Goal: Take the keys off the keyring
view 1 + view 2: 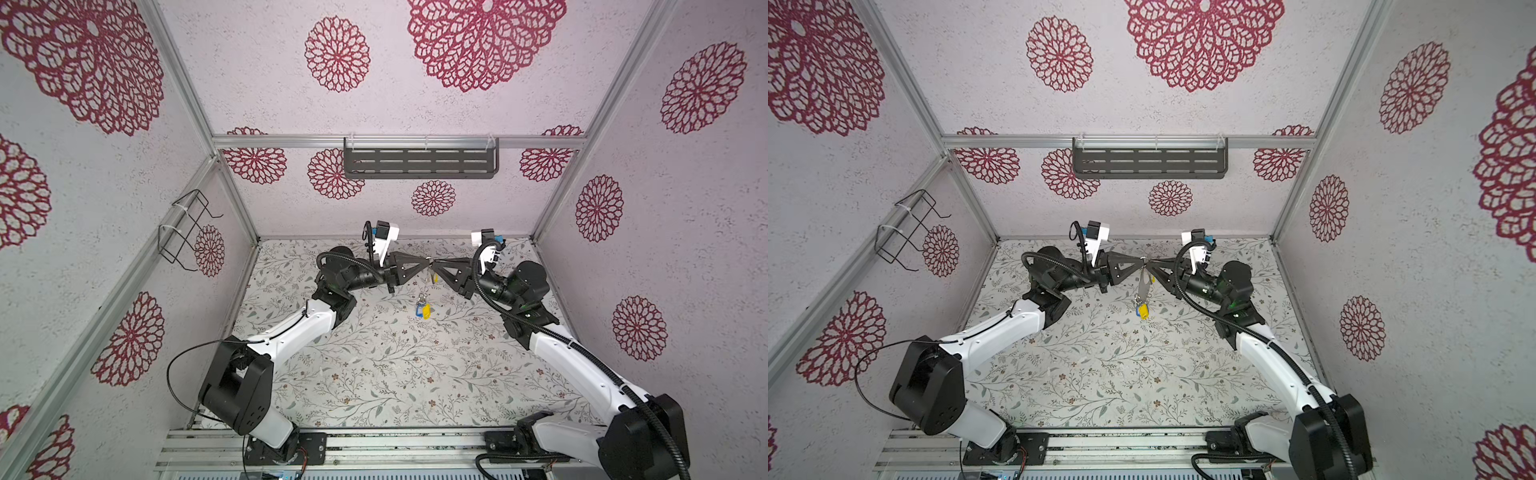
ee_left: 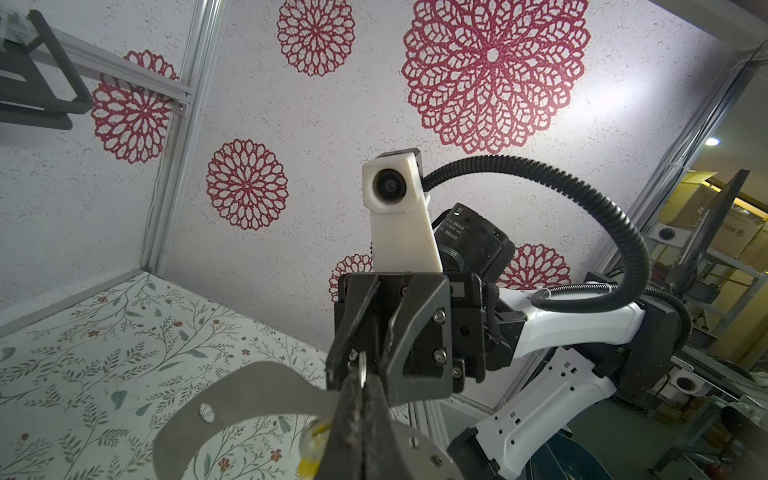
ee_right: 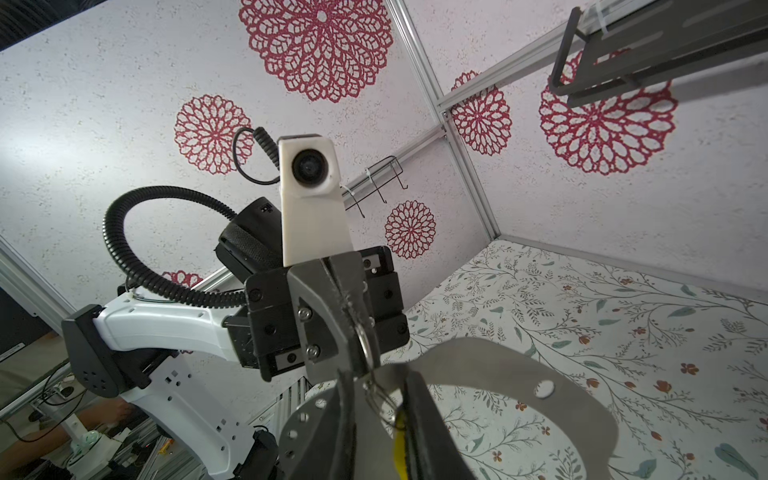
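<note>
Two arms: we see the left gripper (image 1: 424,261) and the right gripper (image 1: 434,262) meet tip to tip in mid-air over the far middle of the bench (image 1: 374,374), in both top views.
Plate: the keyring (image 1: 1144,286), a grey horseshoe of metal, hangs down from that meeting point, clear of the bench. A top view shows it nearly edge-on, and both wrist views show small holes along its rim.
Tags: the keys (image 1: 1142,311), one blue and one yellow, dangle in a bunch at the lower end of the keyring. We cannot tell whether they brush the bench.
Left grip: the left gripper is clamped tight on the rim of the keyring, its fingers (image 2: 376,424) pressed flat against the grey metal in the left wrist view.
Right grip: in the right wrist view the jaws of the right gripper stand a little apart, with a thin silver split ring (image 3: 380,397) and a yellow tag (image 3: 399,440) between them. We cannot tell whether they pinch the ring or merely bracket it.
</note>
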Robot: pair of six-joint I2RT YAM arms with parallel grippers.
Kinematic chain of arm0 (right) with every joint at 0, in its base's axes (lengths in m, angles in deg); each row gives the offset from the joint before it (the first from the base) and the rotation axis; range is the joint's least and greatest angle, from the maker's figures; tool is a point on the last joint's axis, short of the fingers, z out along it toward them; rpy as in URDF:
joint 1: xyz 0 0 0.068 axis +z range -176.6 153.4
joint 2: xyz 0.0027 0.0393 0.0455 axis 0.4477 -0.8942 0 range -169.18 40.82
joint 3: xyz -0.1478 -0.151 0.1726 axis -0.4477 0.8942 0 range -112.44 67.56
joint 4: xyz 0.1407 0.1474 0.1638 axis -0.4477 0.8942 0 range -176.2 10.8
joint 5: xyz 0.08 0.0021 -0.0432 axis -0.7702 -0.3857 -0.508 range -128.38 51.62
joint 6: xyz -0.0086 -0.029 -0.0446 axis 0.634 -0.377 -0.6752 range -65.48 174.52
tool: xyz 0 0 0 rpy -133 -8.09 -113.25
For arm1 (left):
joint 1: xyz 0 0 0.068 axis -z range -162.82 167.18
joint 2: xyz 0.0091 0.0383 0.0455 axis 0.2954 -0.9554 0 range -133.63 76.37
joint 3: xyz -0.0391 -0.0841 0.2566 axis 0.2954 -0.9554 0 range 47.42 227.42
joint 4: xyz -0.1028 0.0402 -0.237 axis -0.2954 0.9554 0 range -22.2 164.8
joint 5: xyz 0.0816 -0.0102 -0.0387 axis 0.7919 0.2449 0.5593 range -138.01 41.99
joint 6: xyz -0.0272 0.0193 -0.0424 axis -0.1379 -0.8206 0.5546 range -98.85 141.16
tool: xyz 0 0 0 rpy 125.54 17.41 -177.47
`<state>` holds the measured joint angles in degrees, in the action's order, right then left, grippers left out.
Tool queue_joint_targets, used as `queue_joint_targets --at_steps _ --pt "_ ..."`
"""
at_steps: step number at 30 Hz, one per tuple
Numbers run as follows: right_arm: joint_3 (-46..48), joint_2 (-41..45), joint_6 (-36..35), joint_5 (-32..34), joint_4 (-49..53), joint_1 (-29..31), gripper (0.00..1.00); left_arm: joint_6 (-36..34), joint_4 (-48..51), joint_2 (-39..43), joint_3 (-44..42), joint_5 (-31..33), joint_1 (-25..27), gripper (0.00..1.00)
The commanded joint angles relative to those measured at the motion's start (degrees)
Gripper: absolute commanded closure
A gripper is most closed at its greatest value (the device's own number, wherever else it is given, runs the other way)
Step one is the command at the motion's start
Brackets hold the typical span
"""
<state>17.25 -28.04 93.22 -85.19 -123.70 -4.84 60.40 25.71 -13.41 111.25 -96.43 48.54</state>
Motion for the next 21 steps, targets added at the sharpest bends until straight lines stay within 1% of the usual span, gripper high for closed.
queue_joint_targets --at_steps 1,6,8,11,13,14,16,17,18,20,21 --pt "-2.1 -0.3 0.6 -0.5 -3.3 0.8 0.77 -0.7 -0.7 -0.7 1.4 0.0 0.1 1.00" --pt "-2.9 -1.3 0.7 0.1 -3.5 1.0 0.78 -1.4 0.2 -0.9 1.5 -0.1 0.3 1.00" --pt "-3.1 -1.6 0.7 0.4 -3.6 1.0 0.80 -1.5 0.3 -0.8 1.1 -0.2 0.4 1.00" --pt "-3.5 -1.8 0.7 0.7 -3.5 1.1 0.90 -3.2 2.1 -0.3 0.6 -0.1 0.3 1.00" --pt "-3.7 -1.7 0.2 1.2 -2.3 1.0 0.97 -5.1 5.2 -0.1 0.7 -0.1 0.2 1.00" --pt "-3.9 -1.6 -0.7 1.6 -1.0 1.0 0.99 -6.3 6.7 -0.1 0.7 0.0 0.0 1.00" --pt "-4.1 -1.1 -2.9 2.4 2.3 1.0 1.00 -8.7 10.3 0.2 0.7 0.1 -0.3 0.98" --pt "-4.3 -0.7 -5.7 3.2 5.5 1.1 1.00 -10.4 12.6 0.4 0.8 0.2 -0.6 0.85" --pt "-4.7 -0.2 -8.3 4.1 9.1 1.0 1.00 -12.2 14.6 0.9 0.6 0.5 -1.1 0.79" --pt "-5.6 0.9 -16.5 6.9 18.8 1.1 1.00 -17.6 19.1 2.4 -0.4 1.1 -2.2 0.75" --pt "-5.9 1.3 -19.8 8.2 22.4 1.2 1.00 -20.3 20.9 3.2 -1.0 1.4 -2.6 0.68"
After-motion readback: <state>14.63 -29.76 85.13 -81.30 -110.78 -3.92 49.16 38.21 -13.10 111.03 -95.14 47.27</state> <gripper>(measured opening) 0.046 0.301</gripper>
